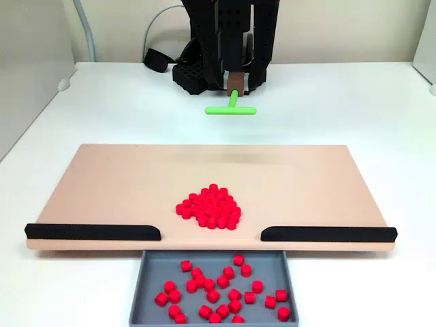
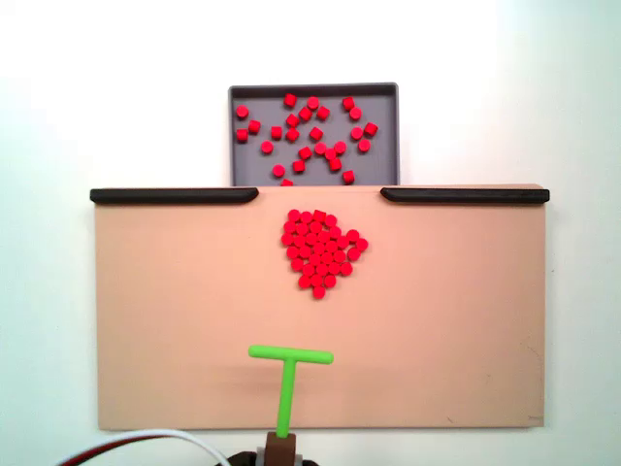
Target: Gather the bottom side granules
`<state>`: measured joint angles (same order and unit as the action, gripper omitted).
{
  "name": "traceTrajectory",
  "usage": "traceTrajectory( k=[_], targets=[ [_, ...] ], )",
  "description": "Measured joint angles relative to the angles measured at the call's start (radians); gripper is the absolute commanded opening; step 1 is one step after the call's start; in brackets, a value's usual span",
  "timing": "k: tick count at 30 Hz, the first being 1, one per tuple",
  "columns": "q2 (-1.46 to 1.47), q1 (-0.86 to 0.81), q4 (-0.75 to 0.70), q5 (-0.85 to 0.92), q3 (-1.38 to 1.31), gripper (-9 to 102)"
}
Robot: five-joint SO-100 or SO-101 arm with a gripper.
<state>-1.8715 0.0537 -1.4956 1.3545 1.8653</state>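
No readable text, labels or numbers.

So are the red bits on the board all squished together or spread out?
Squished together. The granules sit in one tight clump on the board; the loose pellets lie scattered in the grey tray.

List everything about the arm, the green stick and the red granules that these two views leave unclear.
- Gripper: cut off by the bottom edge in a fixed view, blurred and dark in the other; jaw state unreadable.
- Green T-shaped stick: its stem end is hidden inside the holder.
- Granules: packed too tightly for an exact count.
- Gray tray: near rim cut off by the bottom edge.
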Motion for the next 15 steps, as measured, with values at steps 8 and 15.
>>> traceTrajectory(
  k=[8, 15],
  targets=[
    [0.066, 0.046, 0.012, 0.051, 0.000, 0],
    [0.075, 0.046, 0.012, 0.055, 0.000, 0]
  ],
)
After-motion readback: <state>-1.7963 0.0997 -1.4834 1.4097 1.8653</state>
